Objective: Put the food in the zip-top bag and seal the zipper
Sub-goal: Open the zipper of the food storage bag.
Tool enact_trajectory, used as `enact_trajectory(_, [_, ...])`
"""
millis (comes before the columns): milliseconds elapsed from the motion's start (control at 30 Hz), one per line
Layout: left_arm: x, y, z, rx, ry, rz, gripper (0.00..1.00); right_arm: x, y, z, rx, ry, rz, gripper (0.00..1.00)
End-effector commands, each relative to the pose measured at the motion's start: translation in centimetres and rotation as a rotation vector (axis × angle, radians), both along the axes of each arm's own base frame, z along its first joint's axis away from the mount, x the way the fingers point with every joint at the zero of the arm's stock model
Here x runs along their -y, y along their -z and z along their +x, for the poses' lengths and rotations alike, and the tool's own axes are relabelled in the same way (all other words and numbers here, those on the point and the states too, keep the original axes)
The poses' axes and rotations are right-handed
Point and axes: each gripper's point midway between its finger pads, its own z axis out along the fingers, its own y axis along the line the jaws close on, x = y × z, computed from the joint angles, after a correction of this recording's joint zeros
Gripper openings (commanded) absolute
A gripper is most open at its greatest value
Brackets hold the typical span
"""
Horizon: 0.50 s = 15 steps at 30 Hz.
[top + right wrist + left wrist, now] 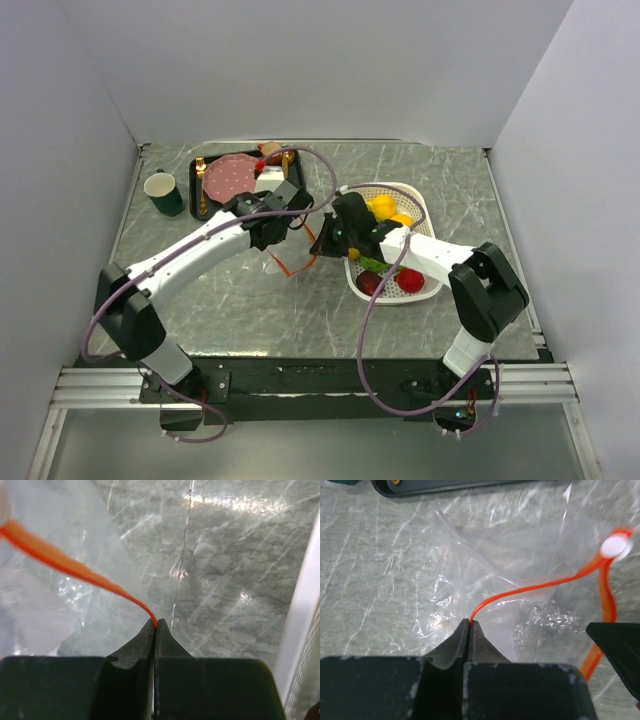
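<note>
Left gripper (470, 622): I see its jaws pressed fully together, pinching the orange zipper (530, 587).
Right gripper (155, 622): jaws likewise closed tight, nipping the same strip at its tip.
Zip-top bag (485, 555): slack and clear, held up off the table (370, 580) by its zipper between the two grippers.
Food (410, 280): I see it in the white basket (420, 195), just beside the right gripper's outer side.

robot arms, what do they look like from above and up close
Left arm and right arm: white tubular links with black joint housings. A mauve cable loops along each. Left tool and right tool are matte black, tapering to thin wedge tips.
</note>
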Motion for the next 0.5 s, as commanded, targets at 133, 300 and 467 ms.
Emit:
enact_trajectory(133, [-1.5,-5.3,-0.9,0.145,-0.035,-0.122,0.01,0.2,0.5,1.7,-0.010,0.066,-0.016,0.00])
enact_trajectory(300, [0.1,-4.5,-0.8,0.110,0.025,-0.156,0.01,-0.4,-0.8,2.3,0.027,0.028,0.004,0.03])
enact_trajectory(467, [1.1,-2.5,-0.7,0.068,0.049,-0.164,0.01,0.1,-5.3,2.5,0.146,0.018,0.048,0.51])
